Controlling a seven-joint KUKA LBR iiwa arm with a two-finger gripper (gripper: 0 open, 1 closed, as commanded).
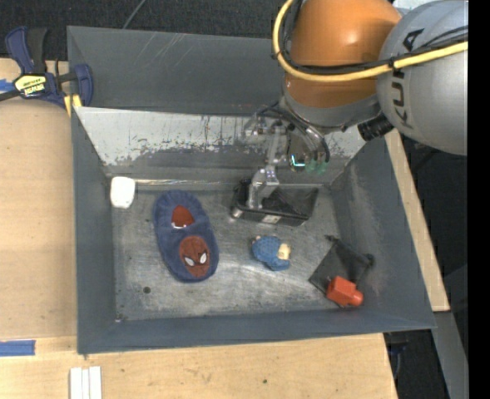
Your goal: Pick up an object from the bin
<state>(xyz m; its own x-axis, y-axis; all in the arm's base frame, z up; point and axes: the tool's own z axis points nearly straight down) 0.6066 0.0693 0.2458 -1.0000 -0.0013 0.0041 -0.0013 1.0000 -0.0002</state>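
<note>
Bin (pixel 95 248): grey metal, with sloped walls and a scuffed flat floor; holds a few loose things, spread out and none stacked.
Arm (pixel 432 65): silver-grey, reaches in from the right above the far right corner; carries a rounded orange cover (pixel 340 27) at the wrist, with a yellow cable looped round it.
Gripper (pixel 254 198): bare metal, hangs below the orange cover, low over the far middle of the floor, its tip at the left end of a flat black thing.
Gripper state: apart or together, cannot tell from this angle.
Thing at the gripper: flat black slab (pixel 288 206), roughly rectangular, flat on the floor just in front of the far wall and a little right of middle; touching the gripper or just under it, cannot tell which.
Slipper (pixel 185 238): dark blue and soft, lies lengthwise left of middle; bears two red Spider-Man faces, the smaller toward the far end and the larger toward the near end; left of the gripper and apart from it.
White block (pixel 122 192): small and rounded, in the far left corner of the floor, near the slipper's far end but not touching it.
Blue toy (pixel 269 253): small, blue with a pale patch on its right side; on the floor nearer the camera than the black slab and apart from it, between the slipper and the black-and-red thing.
Black-and-red thing (pixel 340 274): angular black piece with a red-orange block at its near end, in the near right corner by the foot of the right wall.
</note>
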